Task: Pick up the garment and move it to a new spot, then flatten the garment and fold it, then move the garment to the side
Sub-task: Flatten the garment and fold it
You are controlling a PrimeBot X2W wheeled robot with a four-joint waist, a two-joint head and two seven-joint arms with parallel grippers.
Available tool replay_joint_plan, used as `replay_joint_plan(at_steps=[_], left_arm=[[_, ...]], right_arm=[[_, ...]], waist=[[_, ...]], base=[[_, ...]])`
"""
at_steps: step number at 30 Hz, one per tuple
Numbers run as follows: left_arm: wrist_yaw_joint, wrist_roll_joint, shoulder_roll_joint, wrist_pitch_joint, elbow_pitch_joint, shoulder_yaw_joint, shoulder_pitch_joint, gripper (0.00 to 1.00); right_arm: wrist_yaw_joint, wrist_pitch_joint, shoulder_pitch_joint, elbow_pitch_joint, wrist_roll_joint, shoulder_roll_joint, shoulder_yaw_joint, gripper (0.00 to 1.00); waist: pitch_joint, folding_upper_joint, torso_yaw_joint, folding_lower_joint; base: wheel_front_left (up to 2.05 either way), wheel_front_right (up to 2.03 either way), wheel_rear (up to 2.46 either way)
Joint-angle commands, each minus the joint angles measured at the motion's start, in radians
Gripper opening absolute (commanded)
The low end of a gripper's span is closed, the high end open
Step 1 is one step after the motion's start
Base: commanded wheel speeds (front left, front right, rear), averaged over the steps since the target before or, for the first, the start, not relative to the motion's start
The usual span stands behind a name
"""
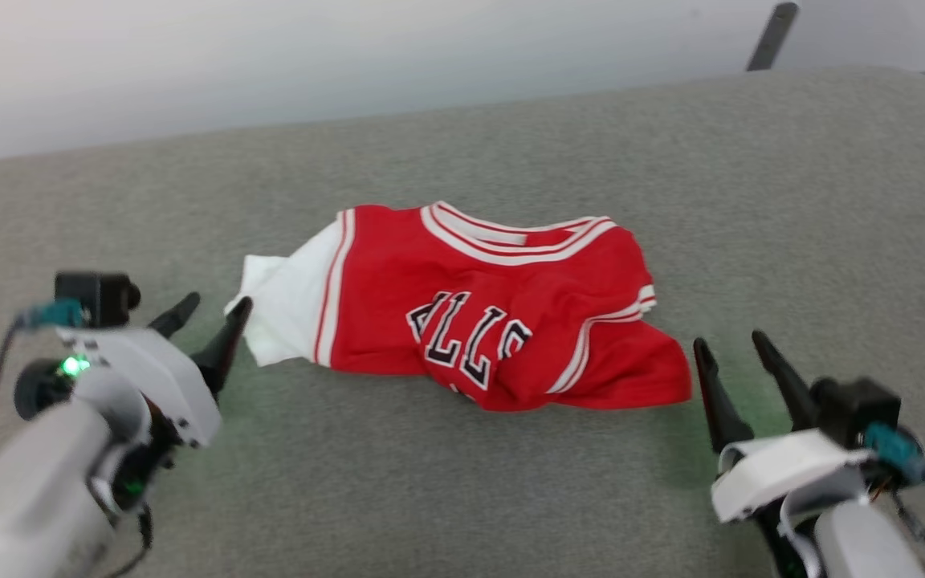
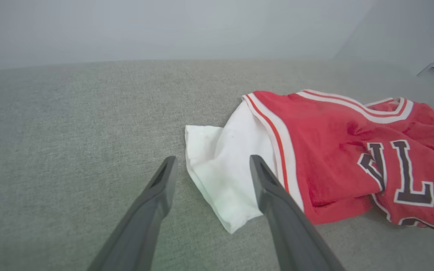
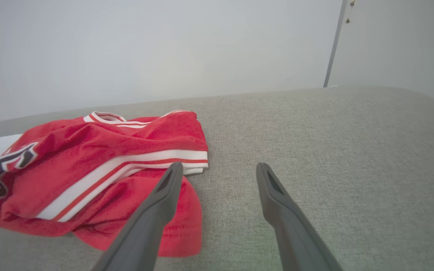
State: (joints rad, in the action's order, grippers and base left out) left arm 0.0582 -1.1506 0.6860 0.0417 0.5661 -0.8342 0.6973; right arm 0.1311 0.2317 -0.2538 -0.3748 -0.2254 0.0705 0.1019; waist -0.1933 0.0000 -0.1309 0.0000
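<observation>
Found the left gripper [image 1: 218, 302] just left of the garment [image 1: 495, 305], fingers spread wide and holding nothing. Noted one fingertip just beside the white sleeve [image 1: 290, 301]; could not determine contact. Observed a green indicator light [image 1: 71, 366] on the gripper body, left of the garment.

Located the garment crumpled at mid-surface, neck trim on its far side, the white sleeve at its left end and the red hem bunched at its lower right. Recorded white-and-red striped trim at neck and armholes.

Read black lettering [image 1: 466, 337] with white outline on the red front, at the garment's near side: "LL" and an "S" legible, the remaining characters lost in the folds. Found no other label legible.

Found the right gripper [image 1: 729, 340] just right of the garment's lower hem, fingers parted and gripping nothing. Saw nothing lying between either gripper and the garment.

Noted a grey woven fabric surface [image 1: 462, 498] under the garment, with a rounded far-right corner. Noted a plain pale wall [image 1: 270, 56] beyond the garment and a dark slanted bar [image 1: 772, 36] far right of it.
</observation>
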Motion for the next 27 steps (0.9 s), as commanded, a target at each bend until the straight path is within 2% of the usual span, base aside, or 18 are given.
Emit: replay_joint_plan(at_steps=[1,4,8,11,14,18,23,27], left_arm=[[-0.017,0.029,-0.016,0.084,-0.016,0.006,-0.040,1.00],[-0.058,0.071,-0.043,0.188,-0.045,0.010,-0.099,1.00],[-0.117,0.133,-0.095,0.222,-0.104,0.058,-0.176,1.00],[-0.149,0.237,-0.147,0.223,-0.194,0.156,-0.248,1.00],[-0.161,0.349,-0.203,0.222,-0.271,0.241,-0.329,1.00],[-0.132,0.443,-0.284,0.222,-0.337,0.338,-0.420,1.00],[-0.075,0.521,-0.356,0.222,-0.344,0.414,-0.471,1.00],[-0.047,0.555,-0.389,0.222,-0.335,0.452,-0.485,1.00]], right_arm=[[-0.001,-0.031,-0.033,-0.013,-0.011,0.028,0.017,1.00],[-0.001,-0.103,-0.077,-0.028,-0.043,0.067,0.038,1.00],[-0.001,-0.223,-0.135,-0.037,-0.077,0.137,0.070,1.00],[-0.001,-0.332,-0.179,-0.052,-0.134,0.181,0.086,1.00],[-0.001,-0.460,-0.219,-0.080,-0.186,0.233,0.121,1.00],[-0.001,-0.624,-0.265,-0.120,-0.276,0.309,0.182,1.00],[-0.001,-0.757,-0.303,-0.167,-0.376,0.337,0.236,1.00],[0.000,-0.798,-0.315,-0.188,-0.400,0.347,0.274,1.00]], waist=[[0.009,0.0000,0.036,0.0000],[0.011,0.0000,0.083,0.0000],[0.006,0.0000,0.152,0.0000],[-0.001,0.0000,0.204,0.0000],[-0.007,0.0000,0.249,0.0000],[-0.014,0.0000,0.298,0.0000],[-0.025,0.0000,0.329,0.0000],[-0.033,0.0000,0.338,0.0000]], base=[[0.00,0.00,0.00],[0.00,0.00,0.00],[0.00,0.00,0.00],[0.00,0.00,0.00],[0.00,0.00,0.00],[0.00,0.00,0.00],[0.00,0.00,0.00],[0.00,0.00,0.00]])
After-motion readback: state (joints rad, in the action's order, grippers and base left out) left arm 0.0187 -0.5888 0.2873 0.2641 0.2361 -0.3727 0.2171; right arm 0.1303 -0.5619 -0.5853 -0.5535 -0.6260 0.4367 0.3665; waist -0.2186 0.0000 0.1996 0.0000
